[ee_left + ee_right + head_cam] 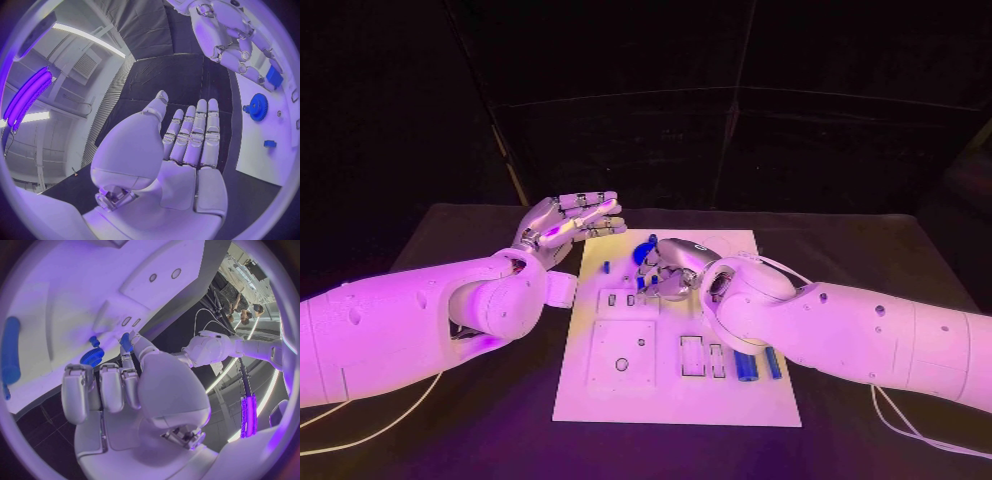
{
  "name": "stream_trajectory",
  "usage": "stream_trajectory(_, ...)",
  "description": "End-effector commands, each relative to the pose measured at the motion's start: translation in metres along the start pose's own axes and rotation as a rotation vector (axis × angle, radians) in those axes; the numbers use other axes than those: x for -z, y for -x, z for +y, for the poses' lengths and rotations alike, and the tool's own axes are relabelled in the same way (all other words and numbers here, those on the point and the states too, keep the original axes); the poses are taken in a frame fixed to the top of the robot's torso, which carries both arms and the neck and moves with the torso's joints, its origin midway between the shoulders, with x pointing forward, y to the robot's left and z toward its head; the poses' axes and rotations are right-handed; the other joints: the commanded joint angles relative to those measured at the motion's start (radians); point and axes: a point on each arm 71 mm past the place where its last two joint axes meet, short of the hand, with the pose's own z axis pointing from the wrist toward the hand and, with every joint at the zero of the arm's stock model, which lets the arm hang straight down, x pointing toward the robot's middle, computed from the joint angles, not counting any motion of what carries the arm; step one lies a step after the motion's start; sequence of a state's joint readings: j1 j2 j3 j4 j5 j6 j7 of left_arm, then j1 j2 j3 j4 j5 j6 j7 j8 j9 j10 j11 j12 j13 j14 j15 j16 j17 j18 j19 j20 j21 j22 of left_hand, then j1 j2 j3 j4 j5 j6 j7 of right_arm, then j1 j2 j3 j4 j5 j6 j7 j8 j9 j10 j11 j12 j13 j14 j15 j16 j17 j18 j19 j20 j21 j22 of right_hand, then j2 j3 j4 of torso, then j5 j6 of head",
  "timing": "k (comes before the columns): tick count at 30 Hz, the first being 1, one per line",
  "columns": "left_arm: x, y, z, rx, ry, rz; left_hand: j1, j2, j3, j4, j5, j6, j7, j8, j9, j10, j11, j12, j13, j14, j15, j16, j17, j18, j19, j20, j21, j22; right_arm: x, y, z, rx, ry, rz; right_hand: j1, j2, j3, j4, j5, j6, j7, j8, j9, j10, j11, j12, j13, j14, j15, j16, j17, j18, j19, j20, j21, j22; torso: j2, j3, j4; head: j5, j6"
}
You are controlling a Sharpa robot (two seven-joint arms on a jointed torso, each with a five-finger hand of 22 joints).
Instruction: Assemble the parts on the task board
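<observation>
right hand (678, 268): over the task board (678, 400) upper middle, small blue part (125, 341) pinched at its fingertips, probably lining it up with a slot.
left hand (568, 222): flat, fingers spread, holds nothing; parked off the board's far left corner, clear of the work.
blue gear (257, 106): one, just beyond right fingertips.
blue rods (759, 364): two, near right forearm.

Place: lab or studio | Evidence: black table (877, 250), dark backdrop, ceiling strip lights (87, 37), ceiling vent (78, 70)

matt white task board (733, 400), glossy plastic arms (387, 330)
</observation>
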State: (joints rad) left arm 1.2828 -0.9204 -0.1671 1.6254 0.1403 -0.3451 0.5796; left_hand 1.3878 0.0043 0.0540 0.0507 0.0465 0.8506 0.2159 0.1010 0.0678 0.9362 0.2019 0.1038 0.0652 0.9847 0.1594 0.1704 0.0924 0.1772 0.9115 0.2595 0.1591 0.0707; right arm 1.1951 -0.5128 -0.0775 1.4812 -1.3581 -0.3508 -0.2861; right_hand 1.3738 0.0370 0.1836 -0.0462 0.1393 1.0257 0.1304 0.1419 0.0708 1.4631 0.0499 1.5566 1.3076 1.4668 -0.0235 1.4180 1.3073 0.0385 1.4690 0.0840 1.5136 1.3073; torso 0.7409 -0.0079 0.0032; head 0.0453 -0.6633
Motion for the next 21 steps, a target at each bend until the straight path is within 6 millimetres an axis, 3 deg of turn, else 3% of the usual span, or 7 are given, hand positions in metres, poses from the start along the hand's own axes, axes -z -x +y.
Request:
stream_trajectory(1, -0.001, -0.001, -0.002, 0.01, -0.011, 0.0, -0.001, 0.01, 0.0, -0.004, 0.0, 0.003, 0.043, -0.005, -0.001, -0.003, 0.005, -0.004, -0.001, 0.0, 0.002, -0.006, -0.001, 0.002, 0.005, 0.005, -0.005, -0.002, -0.002, -0.006, 0.001, 0.036, -0.003, 0.035, -0.008, -0.004, 0.006, 0.001, 0.006, 0.003, 0.005, -0.004, 0.0, 0.094, -0.001, -0.003, 0.245, 0.058, -0.004, 0.005, 0.031, -0.01, 0.04, -0.005, 0.006, 0.129, 0.0, 0.0005, -0.0003, 0.003, 0.0)
stream_trajectory(7, -0.001, -0.001, -0.003, 0.012, -0.011, -0.001, -0.001, 0.01, 0.0, -0.004, 0.0, 0.003, 0.043, -0.005, -0.001, -0.003, 0.005, -0.004, -0.001, 0.0, 0.002, -0.006, -0.001, 0.002, 0.005, 0.005, -0.005, -0.002, -0.003, -0.013, 0.002, 0.046, -0.005, 0.042, -0.011, -0.007, 0.006, 0.001, 0.007, 0.002, 0.005, -0.005, 0.0, 0.094, -0.001, -0.003, 0.245, 0.058, -0.004, 0.005, 0.031, -0.01, 0.04, -0.005, 0.005, 0.128, 0.0, 0.0018, -0.0013, 0.013, -0.006)
stream_trajectory(21, -0.001, -0.002, -0.003, 0.016, -0.009, 0.003, -0.001, 0.011, 0.0, -0.005, 0.0, 0.003, 0.043, -0.005, -0.001, -0.003, 0.005, -0.004, -0.001, -0.001, 0.002, -0.007, -0.001, 0.002, 0.006, 0.005, -0.006, -0.002, -0.003, -0.019, -0.002, 0.06, -0.024, 0.058, -0.017, -0.012, 0.005, 0.002, 0.007, 0.001, 0.006, -0.009, 0.0, 0.094, 0.0, -0.003, 0.245, 0.058, -0.003, 0.005, 0.031, -0.01, 0.04, -0.004, 0.005, 0.128, 0.0, 0.0017, -0.001, 0.014, -0.015)
